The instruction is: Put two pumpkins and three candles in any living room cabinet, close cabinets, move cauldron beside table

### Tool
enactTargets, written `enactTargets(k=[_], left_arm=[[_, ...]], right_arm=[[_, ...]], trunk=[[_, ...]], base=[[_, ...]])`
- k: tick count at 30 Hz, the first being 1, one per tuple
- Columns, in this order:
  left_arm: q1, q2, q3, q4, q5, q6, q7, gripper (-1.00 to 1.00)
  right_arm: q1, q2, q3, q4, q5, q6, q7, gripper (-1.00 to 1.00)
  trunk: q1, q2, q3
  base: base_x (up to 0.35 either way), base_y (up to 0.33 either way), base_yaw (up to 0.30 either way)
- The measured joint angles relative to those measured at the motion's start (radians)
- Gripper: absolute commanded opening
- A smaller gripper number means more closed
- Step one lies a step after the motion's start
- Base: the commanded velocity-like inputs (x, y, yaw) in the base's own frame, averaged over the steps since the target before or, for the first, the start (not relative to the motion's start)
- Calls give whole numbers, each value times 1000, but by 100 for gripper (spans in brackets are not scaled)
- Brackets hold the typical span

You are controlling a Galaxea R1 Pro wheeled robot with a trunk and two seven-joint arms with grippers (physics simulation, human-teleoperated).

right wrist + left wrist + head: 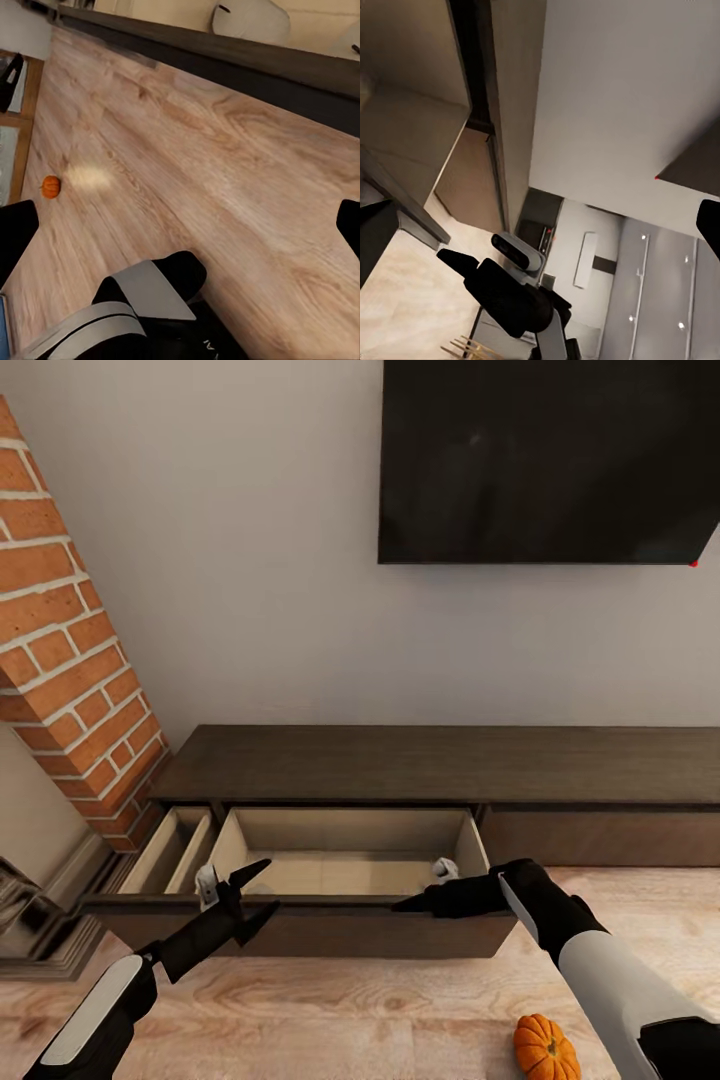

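pumpkin lies behind the right arm, drawer ahead

the pumpkin (546, 1048) sits on the plank floor (380, 1010) just beside the right forearm, nearer the robot than the cabinet (440, 765)'s open drawer (345, 860); right gripper (425, 903) looks empty at the drawer front, jaws' state unclear; left gripper (257, 892) spread open, farther away.

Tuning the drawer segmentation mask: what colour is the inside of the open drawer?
Pale beige, against the dark brown cabinet; the open drawer shows best in the head view.
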Motion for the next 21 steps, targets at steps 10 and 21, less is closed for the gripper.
enactTargets(k=[10, 21], left_arm=[[0, 0, -23, 87, -43, -3, 45, 100], [0, -30, -21, 236, -345, -20, 94, 100]], right_arm=[[17, 8, 3, 70, 6, -59, -175, 100], [23, 62, 5, 288, 1, -275, -416, 100]], trunk=[[0, 0, 0], [0, 0, 0]], base=[[0, 0, 0], [0, 0, 0]])
